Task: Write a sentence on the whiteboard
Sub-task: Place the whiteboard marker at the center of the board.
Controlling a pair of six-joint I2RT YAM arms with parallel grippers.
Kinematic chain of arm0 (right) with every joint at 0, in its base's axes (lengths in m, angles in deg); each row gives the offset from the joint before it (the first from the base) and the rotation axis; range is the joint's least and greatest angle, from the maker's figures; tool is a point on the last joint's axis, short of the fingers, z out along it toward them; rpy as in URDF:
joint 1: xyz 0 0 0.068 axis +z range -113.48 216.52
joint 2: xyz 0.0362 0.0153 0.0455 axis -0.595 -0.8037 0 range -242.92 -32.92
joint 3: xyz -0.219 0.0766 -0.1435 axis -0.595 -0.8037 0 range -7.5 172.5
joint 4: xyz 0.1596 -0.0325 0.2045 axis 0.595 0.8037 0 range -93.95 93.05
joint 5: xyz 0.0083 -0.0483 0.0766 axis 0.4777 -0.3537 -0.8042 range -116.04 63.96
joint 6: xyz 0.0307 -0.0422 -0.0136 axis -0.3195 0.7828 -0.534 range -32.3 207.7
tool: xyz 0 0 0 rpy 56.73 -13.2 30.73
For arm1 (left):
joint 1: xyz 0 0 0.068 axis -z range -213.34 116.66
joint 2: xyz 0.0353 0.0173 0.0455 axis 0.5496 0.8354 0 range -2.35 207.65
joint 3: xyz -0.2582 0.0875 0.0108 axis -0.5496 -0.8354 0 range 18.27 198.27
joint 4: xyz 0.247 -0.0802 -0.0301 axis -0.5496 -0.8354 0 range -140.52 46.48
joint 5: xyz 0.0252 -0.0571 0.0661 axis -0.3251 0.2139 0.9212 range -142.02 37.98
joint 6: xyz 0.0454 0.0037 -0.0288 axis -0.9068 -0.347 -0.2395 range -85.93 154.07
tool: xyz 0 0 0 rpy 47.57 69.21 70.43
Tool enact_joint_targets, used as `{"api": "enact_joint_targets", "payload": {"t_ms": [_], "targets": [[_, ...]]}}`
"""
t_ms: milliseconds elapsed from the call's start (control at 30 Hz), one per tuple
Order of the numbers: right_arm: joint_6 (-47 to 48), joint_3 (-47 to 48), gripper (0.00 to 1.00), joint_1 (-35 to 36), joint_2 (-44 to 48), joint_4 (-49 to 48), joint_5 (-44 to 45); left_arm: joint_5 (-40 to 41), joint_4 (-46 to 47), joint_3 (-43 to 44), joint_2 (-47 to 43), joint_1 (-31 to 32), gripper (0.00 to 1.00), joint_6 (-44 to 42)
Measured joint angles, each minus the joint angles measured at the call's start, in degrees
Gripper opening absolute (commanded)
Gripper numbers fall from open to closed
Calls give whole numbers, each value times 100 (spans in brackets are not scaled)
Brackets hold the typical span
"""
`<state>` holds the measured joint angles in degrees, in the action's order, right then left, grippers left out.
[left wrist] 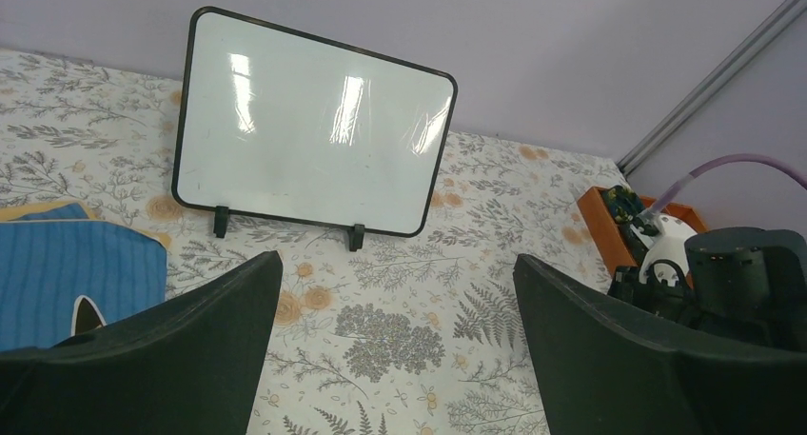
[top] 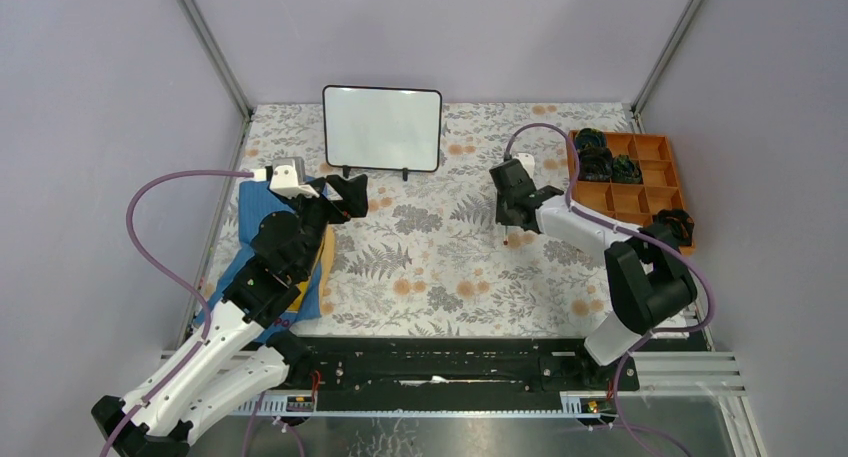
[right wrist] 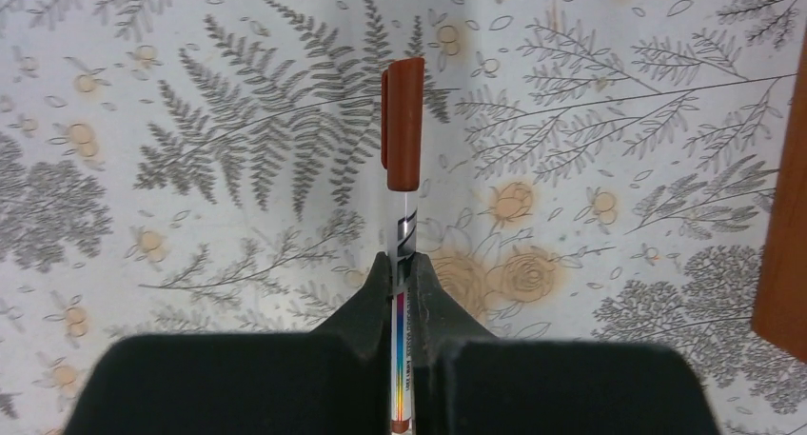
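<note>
The whiteboard [top: 382,127] stands upright on its two black feet at the back of the floral table; its face [left wrist: 314,121] is plain white with glare streaks, and no sentence is in view on it. My left gripper [top: 355,192] hovers in front of the board's lower left corner, wide open [left wrist: 395,264] with only tablecloth between its fingers. My right gripper [top: 515,227] hangs over the table to the right of the board, pointing down. It is shut [right wrist: 404,259] on a thin white marker [right wrist: 404,121] whose red-brown cap sticks out past the fingertips.
An orange compartment tray [top: 635,172] holding dark items sits at the back right, close to the right arm; its edge [right wrist: 785,216] shows in the right wrist view. A blue cloth [top: 250,222] lies under the left arm [left wrist: 67,273]. Walls and metal posts enclose the table.
</note>
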<state>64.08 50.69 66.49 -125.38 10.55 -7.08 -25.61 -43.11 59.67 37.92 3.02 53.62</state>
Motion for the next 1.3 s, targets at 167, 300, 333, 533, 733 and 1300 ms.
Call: {"api": "enact_joint_targets", "payload": {"t_ms": [167,300,333,533,733,1300], "targets": [[249,-20,0,-162,-199,9,0,-46,2,0,-15,4,99,-7],[413,-68,0,-166,-396,17,-7,-50,4,0,-33,4,99,-9],[439,-85,0,-166,-428,26,-9,-50,4,0,-37,4,99,-11],[507,-249,0,-251,-485,22,-26,-50,4,0,-37,4,99,-11],[542,-444,22,-376,-485,-28,-125,-61,4,0,-37,28,99,-15],[378,-756,71,-278,905,-450,-350,-94,4,0,-59,70,99,-24]]}}
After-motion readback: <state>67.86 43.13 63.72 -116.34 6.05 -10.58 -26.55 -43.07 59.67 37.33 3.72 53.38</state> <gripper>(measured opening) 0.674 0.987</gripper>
